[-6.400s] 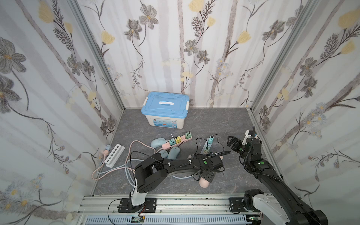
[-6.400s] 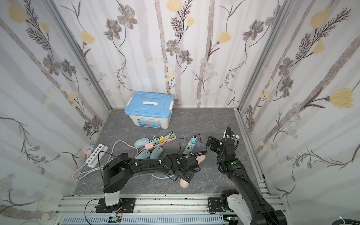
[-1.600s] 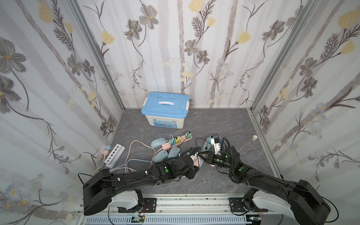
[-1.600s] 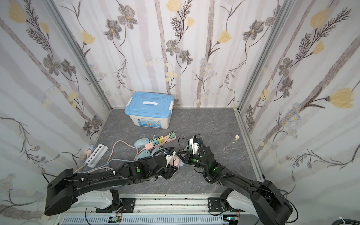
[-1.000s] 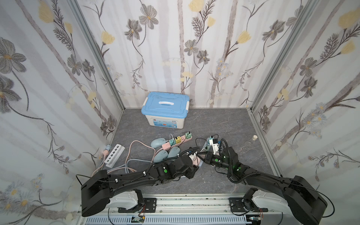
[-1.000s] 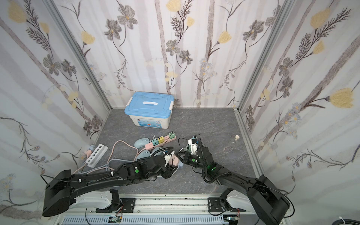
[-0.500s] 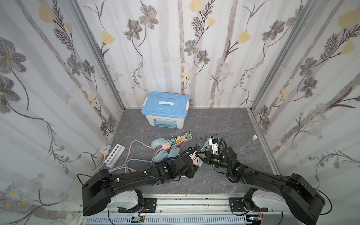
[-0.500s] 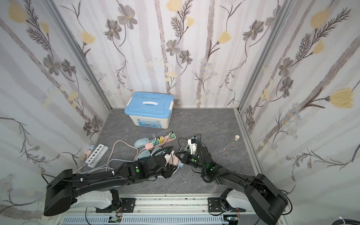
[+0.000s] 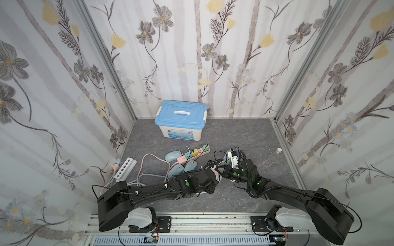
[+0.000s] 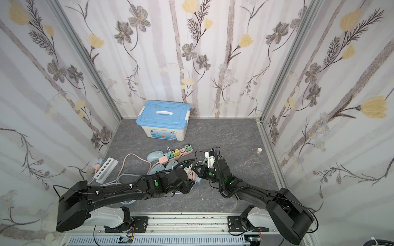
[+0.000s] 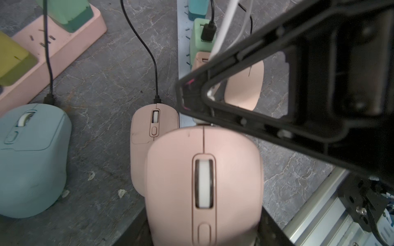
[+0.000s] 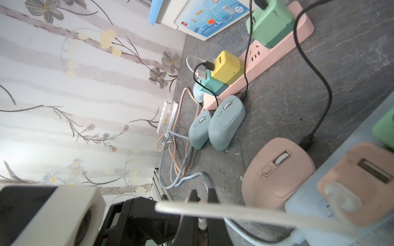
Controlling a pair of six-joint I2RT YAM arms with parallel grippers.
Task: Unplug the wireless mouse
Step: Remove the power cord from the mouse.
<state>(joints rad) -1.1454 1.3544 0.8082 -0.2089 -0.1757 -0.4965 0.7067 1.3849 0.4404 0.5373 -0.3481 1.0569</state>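
From my station the job looked about half done. The left end effector [image 9: 213, 177] was clamped on the sides of the pink mouse [image 11: 202, 181]. It held the mouse low over the grey surface [image 9: 245, 138], near the front middle where the two arms met, and in the left wrist view the mouse overlapped a second pink mouse [image 11: 149, 127] that lay below on its own black lead.

The right end effector [image 12: 202, 204] was closed together on the small plug [image 12: 201, 222] of the white cable [image 12: 234, 210], right at the held mouse's nose. The cable ran back to the pink charger [image 12: 362, 181] on the pale blue strip [image 11: 183, 42].

So both grips were set. I could not tell whether the plug sat in its port or had come free, because the black fingers hid the joint. I judged that drawing plug and mouse apart was what remained.

As for writing, the storage box [image 9: 181, 121] carried a blue printed label [image 12: 213, 19] with small pictures and a red mark, but the text was too small for me to read. I saw no brand on any mouse or charger.
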